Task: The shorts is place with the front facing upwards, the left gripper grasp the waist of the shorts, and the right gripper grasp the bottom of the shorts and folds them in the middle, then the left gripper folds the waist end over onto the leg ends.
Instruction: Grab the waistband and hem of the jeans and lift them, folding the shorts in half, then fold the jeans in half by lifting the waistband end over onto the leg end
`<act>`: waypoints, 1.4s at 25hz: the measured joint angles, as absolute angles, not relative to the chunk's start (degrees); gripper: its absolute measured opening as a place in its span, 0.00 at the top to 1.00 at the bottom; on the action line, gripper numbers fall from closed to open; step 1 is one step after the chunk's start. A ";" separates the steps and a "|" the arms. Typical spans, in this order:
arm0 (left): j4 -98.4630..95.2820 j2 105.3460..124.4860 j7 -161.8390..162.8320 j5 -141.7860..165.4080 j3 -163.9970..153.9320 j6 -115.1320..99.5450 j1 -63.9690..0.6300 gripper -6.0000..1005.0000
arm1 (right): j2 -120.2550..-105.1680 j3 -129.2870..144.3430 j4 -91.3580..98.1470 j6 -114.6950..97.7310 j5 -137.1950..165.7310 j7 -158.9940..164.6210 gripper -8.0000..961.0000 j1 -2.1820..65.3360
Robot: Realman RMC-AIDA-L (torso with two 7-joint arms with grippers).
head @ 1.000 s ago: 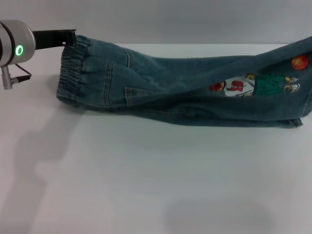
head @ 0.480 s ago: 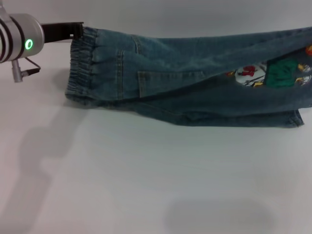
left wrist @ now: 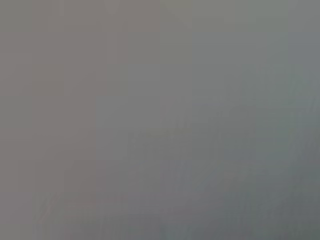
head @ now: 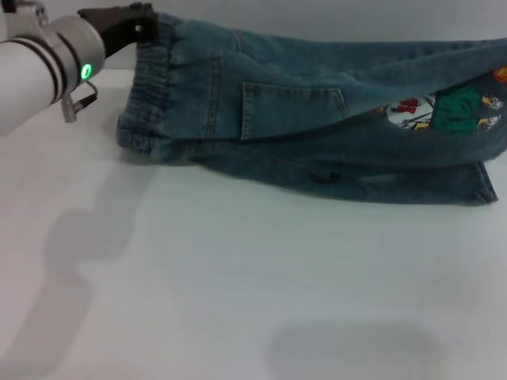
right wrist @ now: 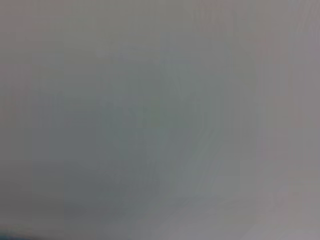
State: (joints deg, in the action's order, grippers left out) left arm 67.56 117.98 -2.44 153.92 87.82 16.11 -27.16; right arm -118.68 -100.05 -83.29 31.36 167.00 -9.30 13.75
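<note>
White bench (head: 238,301) lay bare in front. Farther back, the shorts (head: 317,134) stretched across it, folded lengthwise, cartoon patches (head: 444,111) toward the right. At the far left, the left end effector (head: 136,25) was clamped on the waist of the shorts (head: 154,87), lifting its top edge. Both wrist views showed only grey.

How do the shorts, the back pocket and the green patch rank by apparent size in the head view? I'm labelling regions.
1. shorts
2. pocket
3. green patch, which sits partly under a fold, so its full size is hidden

The left gripper holds the waist.
</note>
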 joint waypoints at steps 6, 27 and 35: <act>62.27 117.94 -2.46 153.92 87.48 14.09 -30.76 0.80 | -118.60 -102.05 -78.10 29.85 166.93 -12.83 0.73 17.02; 70.28 117.68 -2.46 154.00 87.63 26.84 -24.56 0.18 | -119.17 -81.44 -53.67 -11.07 165.74 1.81 0.26 16.54; 71.22 117.74 -3.17 153.80 90.64 35.18 -25.22 0.15 | -119.11 -75.97 -49.96 -18.79 165.81 1.90 0.58 17.34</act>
